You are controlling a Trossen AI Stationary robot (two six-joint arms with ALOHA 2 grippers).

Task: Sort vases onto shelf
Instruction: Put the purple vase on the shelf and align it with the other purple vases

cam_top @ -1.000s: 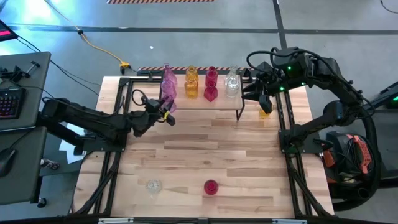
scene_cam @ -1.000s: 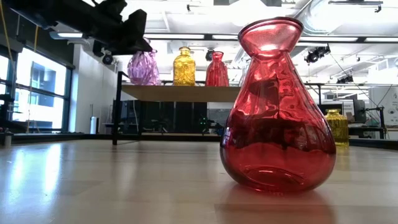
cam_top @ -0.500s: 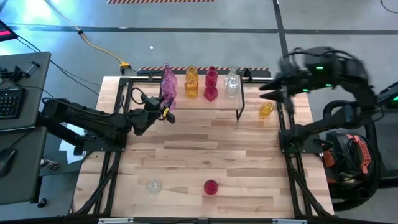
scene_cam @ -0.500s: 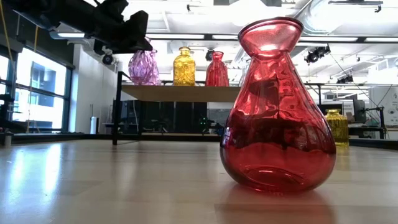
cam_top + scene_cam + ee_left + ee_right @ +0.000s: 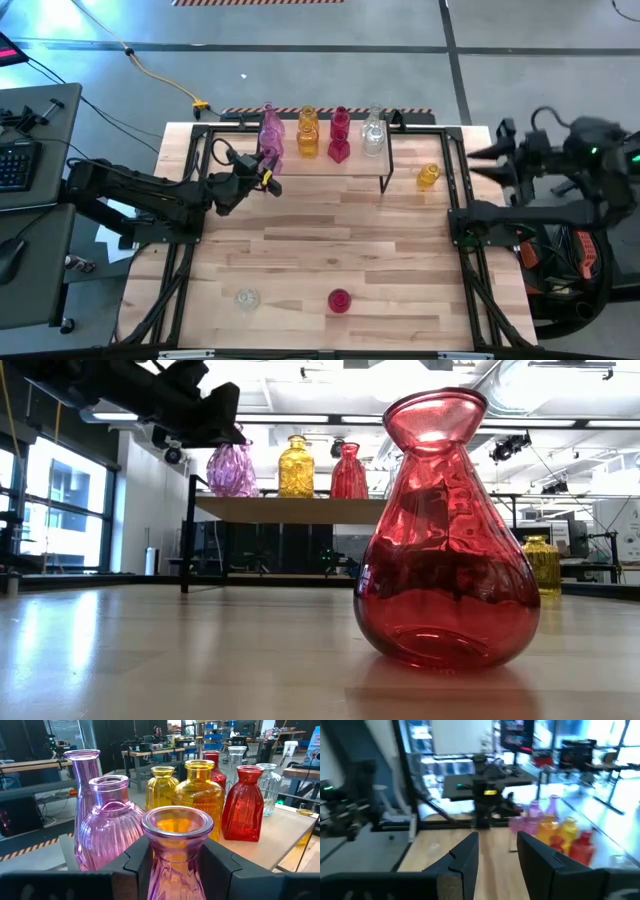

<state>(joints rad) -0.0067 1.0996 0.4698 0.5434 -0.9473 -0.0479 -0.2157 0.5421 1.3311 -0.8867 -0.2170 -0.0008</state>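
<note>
The left gripper [image 5: 176, 865] clamps the neck of a pink vase [image 5: 176, 851] at the left end of the shelf [image 5: 352, 166], just in front of two other pink vases [image 5: 107, 832] – amber, red and clear ones stand further along. The right gripper [image 5: 478, 161] hangs off the table's right edge, fingers apart, empty – an amber vase [image 5: 427, 177] stands on the table [image 5: 320, 240] nearby

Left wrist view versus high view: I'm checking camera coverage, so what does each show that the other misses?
Only the left wrist view shows up close the left gripper clamping a pink vase by its neck. Only the high view shows the right gripper off the table's right edge, a clear vase and a red vase near the front. Both show the vases on the shelf.
</note>
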